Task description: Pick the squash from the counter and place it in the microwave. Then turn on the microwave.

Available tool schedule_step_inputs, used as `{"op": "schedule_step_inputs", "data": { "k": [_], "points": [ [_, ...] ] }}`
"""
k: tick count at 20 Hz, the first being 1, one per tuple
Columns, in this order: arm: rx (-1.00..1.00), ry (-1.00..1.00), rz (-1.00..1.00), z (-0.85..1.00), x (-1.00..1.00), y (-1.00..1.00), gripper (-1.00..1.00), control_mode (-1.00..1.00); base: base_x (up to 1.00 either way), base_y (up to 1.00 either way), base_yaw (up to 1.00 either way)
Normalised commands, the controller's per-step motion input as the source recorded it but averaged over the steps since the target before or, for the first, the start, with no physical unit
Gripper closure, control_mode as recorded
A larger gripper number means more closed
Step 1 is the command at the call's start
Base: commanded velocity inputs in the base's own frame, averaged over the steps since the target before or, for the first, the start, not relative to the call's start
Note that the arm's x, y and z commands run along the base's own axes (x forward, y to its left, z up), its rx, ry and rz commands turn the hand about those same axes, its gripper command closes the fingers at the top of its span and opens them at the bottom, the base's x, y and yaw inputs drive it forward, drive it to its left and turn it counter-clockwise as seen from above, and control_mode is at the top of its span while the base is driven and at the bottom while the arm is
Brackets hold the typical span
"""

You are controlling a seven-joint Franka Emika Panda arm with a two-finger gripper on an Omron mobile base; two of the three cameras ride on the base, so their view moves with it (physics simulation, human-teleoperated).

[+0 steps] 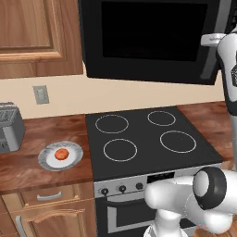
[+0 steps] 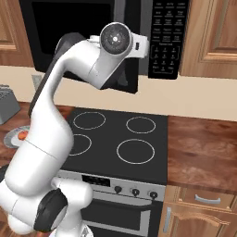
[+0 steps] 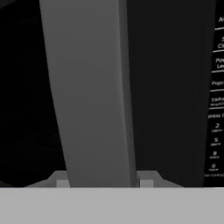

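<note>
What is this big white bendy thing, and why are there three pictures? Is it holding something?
It is a robot arm in a pretend kitchen. Two pictures come from cameras behind the arm, one on each side. The third comes from a camera on its hand. The gripper, its two-fingered hand, is shut on the microwave's grey handle. Below is a black stovetop. On the wooden counter sits a plate with a small orange squash, beside a grey toaster.

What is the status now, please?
Fingers shut on microwave handle. Squash on plate, on counter left of stovetop. Microwave door only partly open, blocks placing.
</note>
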Motion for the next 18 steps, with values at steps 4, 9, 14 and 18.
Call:
{"op": "schedule_step_inputs", "data": {
  "k": [4,9,14,18],
  "points": [
    [0.03,-0.07,0.00,0.06,-0.56,0.08,1.00,-1.00,0.00,0.00,0.00],
    [0.00,0.00,0.00,0.09,-0.55,0.10,1.00,-1.00,0.00,0.00,0.00],
    [0.00,0.00,0.00,0.12,-0.59,0.04,1.00,-1.00,0.00,0.00,0.00],
    [0.00,0.00,0.00,0.14,-0.59,0.05,1.00,-1.00,0.00,0.00,0.00]
  ]
}}
